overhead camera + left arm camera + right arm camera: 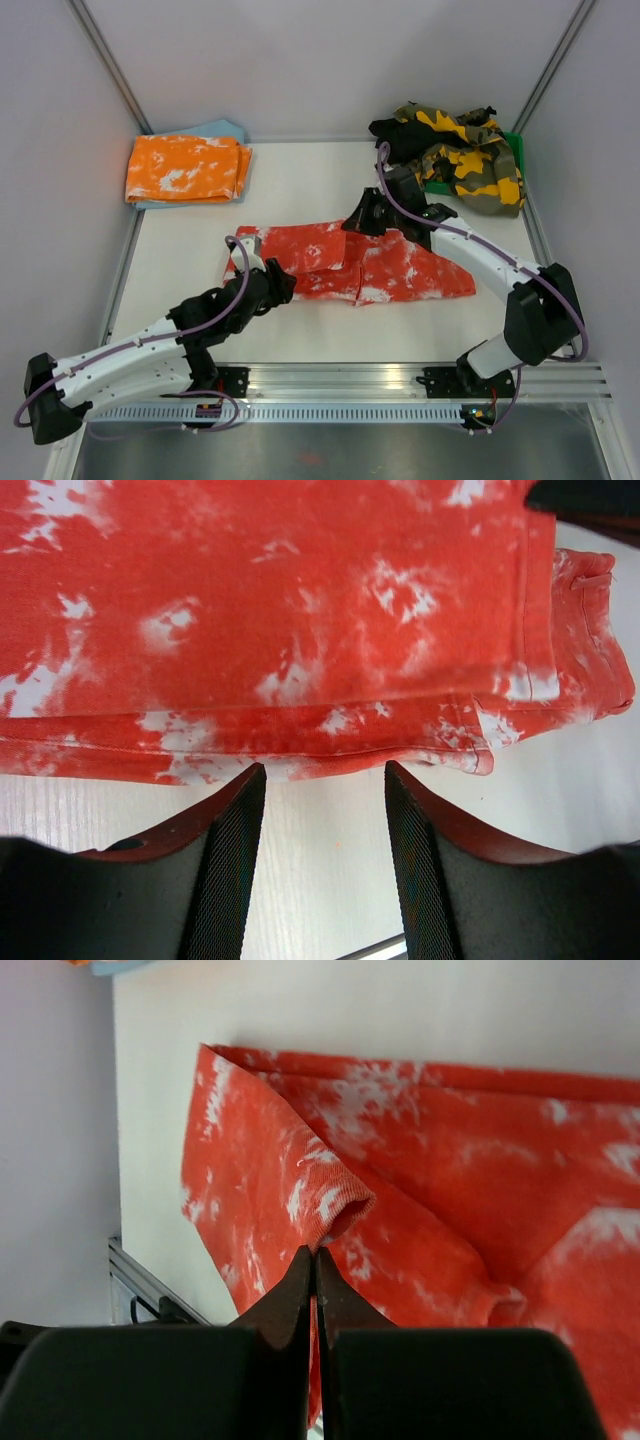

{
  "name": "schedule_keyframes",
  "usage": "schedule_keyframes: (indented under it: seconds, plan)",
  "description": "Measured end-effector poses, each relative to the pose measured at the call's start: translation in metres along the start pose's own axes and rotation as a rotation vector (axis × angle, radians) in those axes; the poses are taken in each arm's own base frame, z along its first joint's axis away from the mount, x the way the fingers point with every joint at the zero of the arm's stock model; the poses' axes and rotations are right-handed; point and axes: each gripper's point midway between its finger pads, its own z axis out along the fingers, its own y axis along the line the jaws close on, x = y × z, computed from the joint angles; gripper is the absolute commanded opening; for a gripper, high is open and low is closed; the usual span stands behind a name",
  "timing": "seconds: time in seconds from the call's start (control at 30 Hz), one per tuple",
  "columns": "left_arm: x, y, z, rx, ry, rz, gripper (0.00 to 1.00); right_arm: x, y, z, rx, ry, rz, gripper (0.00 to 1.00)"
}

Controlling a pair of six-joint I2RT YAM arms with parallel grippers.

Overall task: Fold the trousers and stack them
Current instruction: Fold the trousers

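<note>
While the orange-and-white trousers (187, 168) already lie folded flat at the back left corner of the table (300, 185), on top of a light blue cloth (226, 128), the job looks less than half done.

The red tie-dye trousers (400, 270) are in the middle of the table as a long, low band. They are doubled over on themselves but still too wide to stack, so at least one more fold seems to be needed before they can go onto the orange pair.

The left gripper (325, 770) sits at their near left edge with its fingers moderately apart. Bare table shows between them and the hem lies just past the tips, so it holds nothing.

The right gripper (316, 1252) is at the far edge, fingers pressed together at a raised cuff (345, 1210). Whether a layer of cloth is caught between them cannot be told.

At the back right, the yellow-green camouflage trousers (470, 165) and the black trousers (400, 140) are heaped unfolded over something green (515, 148), so both appear untouched.
</note>
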Motion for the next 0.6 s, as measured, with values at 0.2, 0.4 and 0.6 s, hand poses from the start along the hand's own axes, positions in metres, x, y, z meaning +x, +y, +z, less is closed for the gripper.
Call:
schedule_keyframes:
  seconds: [0.2,0.4,0.6]
  plan:
    - [0.005,0.003,0.003,-0.014,0.012,0.002,0.57,0.033,-0.028,-0.012,0.097,0.060,0.069,0.00]
    - [0.012,0.010,0.005,-0.035,0.025,0.005,0.57,0.058,-0.049,-0.011,0.153,0.097,0.092,0.00]
    - [0.015,0.016,0.003,-0.048,0.034,-0.001,0.56,0.091,-0.081,-0.015,0.240,0.143,0.113,0.01]
